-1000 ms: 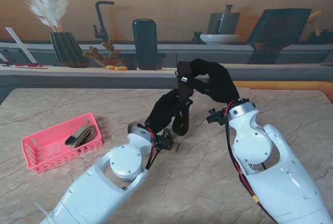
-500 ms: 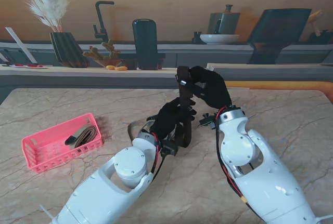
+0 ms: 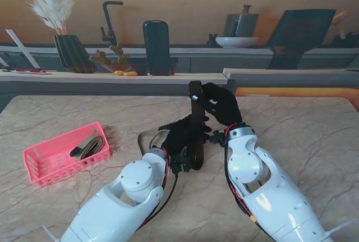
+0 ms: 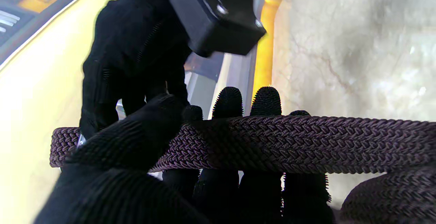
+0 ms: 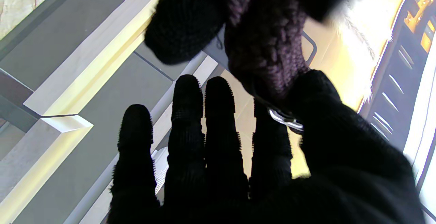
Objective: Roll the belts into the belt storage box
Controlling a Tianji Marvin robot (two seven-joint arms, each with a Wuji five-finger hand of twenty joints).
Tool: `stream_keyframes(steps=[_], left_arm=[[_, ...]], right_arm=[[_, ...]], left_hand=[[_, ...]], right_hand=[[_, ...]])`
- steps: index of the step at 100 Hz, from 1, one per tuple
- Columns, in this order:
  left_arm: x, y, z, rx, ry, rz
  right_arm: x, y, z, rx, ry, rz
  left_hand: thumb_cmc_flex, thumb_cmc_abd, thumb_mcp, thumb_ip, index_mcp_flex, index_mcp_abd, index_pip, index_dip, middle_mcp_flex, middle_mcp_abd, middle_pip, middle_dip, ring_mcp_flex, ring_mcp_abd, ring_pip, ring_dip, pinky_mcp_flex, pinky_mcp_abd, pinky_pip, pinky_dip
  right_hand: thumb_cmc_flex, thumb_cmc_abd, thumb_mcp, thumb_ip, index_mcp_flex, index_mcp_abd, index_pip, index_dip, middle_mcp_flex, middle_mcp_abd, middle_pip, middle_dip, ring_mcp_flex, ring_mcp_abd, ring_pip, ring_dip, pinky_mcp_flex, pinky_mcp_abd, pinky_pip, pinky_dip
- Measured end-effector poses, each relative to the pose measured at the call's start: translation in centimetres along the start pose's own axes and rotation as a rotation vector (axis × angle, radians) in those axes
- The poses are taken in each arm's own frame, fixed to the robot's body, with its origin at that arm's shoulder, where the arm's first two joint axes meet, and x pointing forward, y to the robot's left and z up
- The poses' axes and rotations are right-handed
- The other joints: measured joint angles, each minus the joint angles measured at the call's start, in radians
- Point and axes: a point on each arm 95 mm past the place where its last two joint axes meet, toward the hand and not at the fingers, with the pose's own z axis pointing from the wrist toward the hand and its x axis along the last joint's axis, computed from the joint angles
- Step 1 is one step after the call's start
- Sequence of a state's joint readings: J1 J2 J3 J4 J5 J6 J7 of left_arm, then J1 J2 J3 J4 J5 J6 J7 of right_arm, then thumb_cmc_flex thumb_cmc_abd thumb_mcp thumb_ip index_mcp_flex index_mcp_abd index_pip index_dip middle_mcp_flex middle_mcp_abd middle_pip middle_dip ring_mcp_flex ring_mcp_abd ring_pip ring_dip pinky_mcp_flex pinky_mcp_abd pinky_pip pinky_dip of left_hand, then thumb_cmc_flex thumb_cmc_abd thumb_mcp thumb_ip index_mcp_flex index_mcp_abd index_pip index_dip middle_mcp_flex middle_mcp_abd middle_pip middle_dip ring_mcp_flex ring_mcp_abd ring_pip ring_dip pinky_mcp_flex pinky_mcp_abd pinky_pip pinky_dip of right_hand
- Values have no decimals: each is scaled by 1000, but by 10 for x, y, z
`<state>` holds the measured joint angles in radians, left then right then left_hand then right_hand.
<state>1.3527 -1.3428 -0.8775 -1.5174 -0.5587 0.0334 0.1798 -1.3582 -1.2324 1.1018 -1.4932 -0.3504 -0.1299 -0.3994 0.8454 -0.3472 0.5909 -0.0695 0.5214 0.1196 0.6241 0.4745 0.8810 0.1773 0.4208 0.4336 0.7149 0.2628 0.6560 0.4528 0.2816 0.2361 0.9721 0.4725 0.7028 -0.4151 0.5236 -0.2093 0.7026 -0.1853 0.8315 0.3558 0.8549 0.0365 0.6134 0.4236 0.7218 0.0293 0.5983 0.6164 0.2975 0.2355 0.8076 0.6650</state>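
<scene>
A dark braided belt (image 3: 196,119) is held up over the middle of the table by both black-gloved hands. My right hand (image 3: 222,104) is shut on its upper end, pinching it near the metal buckle (image 5: 285,119) with thumb and forefinger. My left hand (image 3: 180,135) is shut on the belt a little lower, the strap (image 4: 272,143) lying across the fingers (image 4: 232,102) under the thumb. The rest of the belt hangs in a loop (image 3: 196,155) toward the table. The pink storage box (image 3: 42,163) stands at the left with one rolled belt (image 3: 90,145) in it.
A tan strap (image 3: 147,136) lies on the marble table just left of my left hand, partly hidden by it. Behind the table's far edge runs a counter with a vase, a dark canister and a bowl.
Both hands have drawn together and shifted nearer to me. The right hand has lowered the buckle end, still above the left hand, and the belt stands about as upright as before.
</scene>
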Motion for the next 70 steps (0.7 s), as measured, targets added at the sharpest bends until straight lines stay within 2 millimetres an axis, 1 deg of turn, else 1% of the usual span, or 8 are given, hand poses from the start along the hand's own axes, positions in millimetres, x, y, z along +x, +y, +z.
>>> stream_keyframes(steps=[8, 15, 30, 36, 48, 53, 62, 70], left_arm=[[-4, -1, -3, -20, -25, -96], [-7, -2, -4, -19, -37, -119], [-10, -4, -5, 11, -44, -103], [-11, -5, -5, 59, -45, -86], [-9, -5, -4, 92, -33, -44], [-9, -4, -3, 93, -29, -36], [-8, -4, -3, 101, -23, -19], [-7, -4, -3, 103, -19, -13]], right_arm=[[-4, -3, -1, 2, 7, -8], [-7, -6, -2, 6, 16, -26], [-12, -10, -4, 16, 12, -30], [-13, -12, -5, 22, 2, -12], [-16, -15, -8, 35, -17, 11], [-16, -16, -9, 37, -22, 14], [-17, -17, -12, 42, -36, 29], [-17, -19, -13, 49, -48, 48]], left_hand=[[-56, -45, 7, 0, -4, 19, -27, 0, -10, 1, 0, -18, 0, 4, 0, 2, 0, 10, 0, 0], [-98, -88, 8, 1, -13, 26, -41, 0, -20, 2, 0, -33, 0, 4, 0, 3, 0, 14, 0, 2], [-99, -87, 5, 1, -47, 42, -62, -1, -20, 2, 0, -33, 0, 4, 0, 14, 3, 21, 25, 13], [-98, -86, 5, 1, -71, 39, -64, -2, -54, 2, 9, -33, 0, 4, 8, 25, 4, 22, 36, 16], [-93, -64, 4, 1, -111, 42, -71, -3, -77, 0, 9, -33, -1, 4, 13, 31, -2, 23, 37, 24], [-68, -41, -8, 1, -127, 42, -73, -3, -81, -2, 9, -33, -1, 4, 14, 39, -6, 23, 37, 25], [-66, -19, -16, 1, -127, 42, -73, -3, -82, -3, 9, -33, -1, 4, 18, 41, -11, 23, 38, 25], [-31, -4, -17, 1, -127, 42, -73, -3, -82, -12, 10, -33, -1, 4, 21, 52, -12, 23, 43, 27]], right_hand=[[-1, 1, -11, 0, 0, -11, 1, 2, 0, 0, 0, 0, 0, 0, 0, 0, 0, -9, 0, 0], [-9, 11, -21, 0, -4, -24, 1, 2, -1, 0, 2, 0, -11, -2, 2, -1, 0, -10, 0, 0], [-9, 11, -22, 0, -12, -37, 5, 3, -1, 0, 5, 0, -9, -3, 10, -1, 0, -10, 0, -1], [-9, 11, -22, 0, -13, -44, 5, 3, -6, 0, 7, 0, -9, -4, 10, -1, 0, -10, 0, -1], [-9, 11, -21, 0, -14, -45, 5, 3, -12, 0, 11, 0, -19, -4, 11, -1, 0, -10, 0, -1], [-9, 11, -21, 0, -20, -50, 5, 3, -12, 0, 11, 0, -19, -4, 12, -1, 0, -10, 0, -1], [-9, 11, -21, 0, -21, -51, 7, 2, -12, 0, 11, 0, -19, -4, 11, -1, 0, -10, 0, -1], [-9, 11, -20, 0, -21, -51, 7, 1, -12, 0, 11, 0, -27, -4, 12, -1, 0, -10, 0, -5]])
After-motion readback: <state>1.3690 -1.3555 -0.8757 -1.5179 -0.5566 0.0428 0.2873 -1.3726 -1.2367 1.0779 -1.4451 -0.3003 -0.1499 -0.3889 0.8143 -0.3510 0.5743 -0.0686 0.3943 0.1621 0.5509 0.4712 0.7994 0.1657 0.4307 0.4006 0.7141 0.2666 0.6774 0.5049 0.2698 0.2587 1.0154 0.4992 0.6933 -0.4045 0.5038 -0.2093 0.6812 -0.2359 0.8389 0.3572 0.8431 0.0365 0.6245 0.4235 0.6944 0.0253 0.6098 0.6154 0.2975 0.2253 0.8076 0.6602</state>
